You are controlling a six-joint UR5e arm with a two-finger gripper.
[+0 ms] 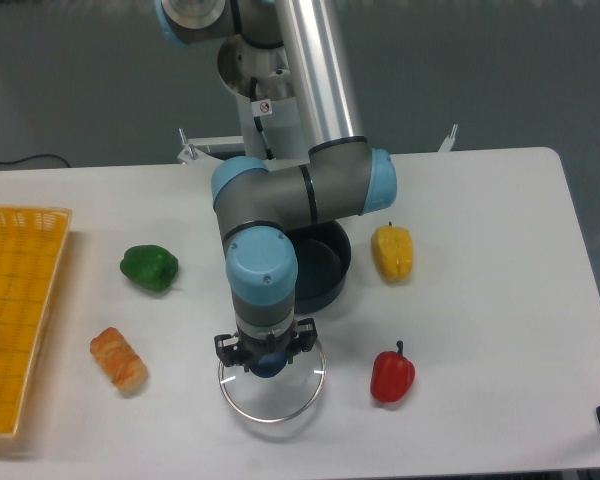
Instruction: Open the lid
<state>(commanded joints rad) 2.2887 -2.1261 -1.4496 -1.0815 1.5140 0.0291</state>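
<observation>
The lid (pixel 273 396), a clear glass disc with a thin metal rim, hangs from my gripper just above the white table in front of the dark blue saucepan (pixel 317 272). Its blue knob (pixel 270 366) shows between the fingers of my gripper (pixel 268 360), which points straight down over the lid's middle. The fingers stand on either side of the knob and grip it, so the gripper reads as closed on it. The saucepan is uncovered, and my arm hides its left part.
A yellow pepper (pixel 392 253) lies right of the saucepan and a red pepper (pixel 392 375) right of the lid. A green pepper (pixel 148 267) and a bread piece (pixel 118 359) lie to the left. A yellow basket (pixel 20 310) sits at the left edge.
</observation>
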